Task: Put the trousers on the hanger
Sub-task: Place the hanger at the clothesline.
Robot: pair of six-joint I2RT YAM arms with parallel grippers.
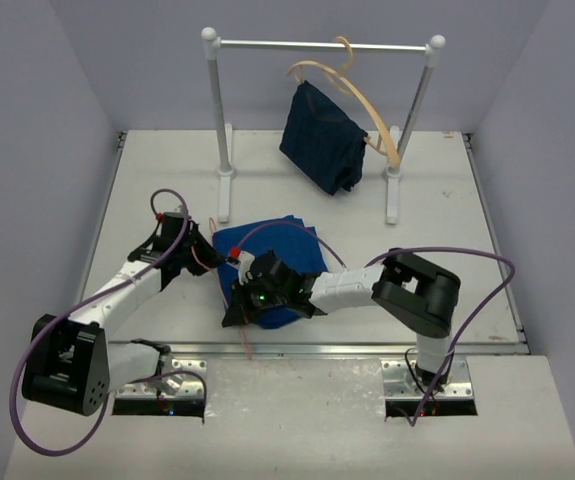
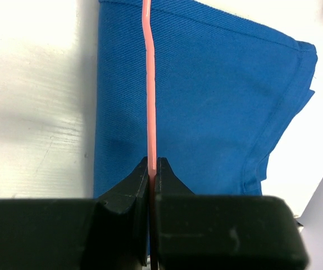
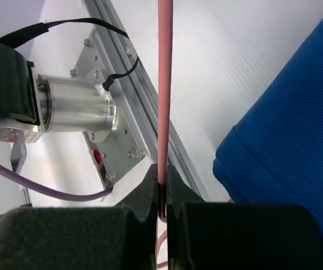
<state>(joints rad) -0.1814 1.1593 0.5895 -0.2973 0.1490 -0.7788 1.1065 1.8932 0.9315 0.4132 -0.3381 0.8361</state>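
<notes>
The royal-blue trousers (image 1: pixel 272 245) lie folded on the table between my two grippers. The thin pink-red hanger (image 1: pixel 247 343) lies with them and is mostly hidden in the top view. In the left wrist view, the hanger's wire (image 2: pixel 149 84) runs straight across the trousers (image 2: pixel 217 101), and my left gripper (image 2: pixel 151 163) is shut on it. My right gripper (image 3: pixel 161 169) is shut on another stretch of the hanger wire (image 3: pixel 164 84) near the table's front edge. The trousers' folded edge (image 3: pixel 285 140) lies just to its right. In the top view the left gripper (image 1: pixel 203 256) is at the cloth's left side and the right gripper (image 1: pixel 241 302) at its near edge.
A white rack with a metal rod (image 1: pixel 322 45) stands at the back. A pale wooden hanger (image 1: pixel 352 90) carrying a dark navy garment (image 1: pixel 322 140) hangs on the rod. The table's front rail (image 1: pixel 347 350) and the left arm's base (image 3: pixel 66 107) are close to the right gripper.
</notes>
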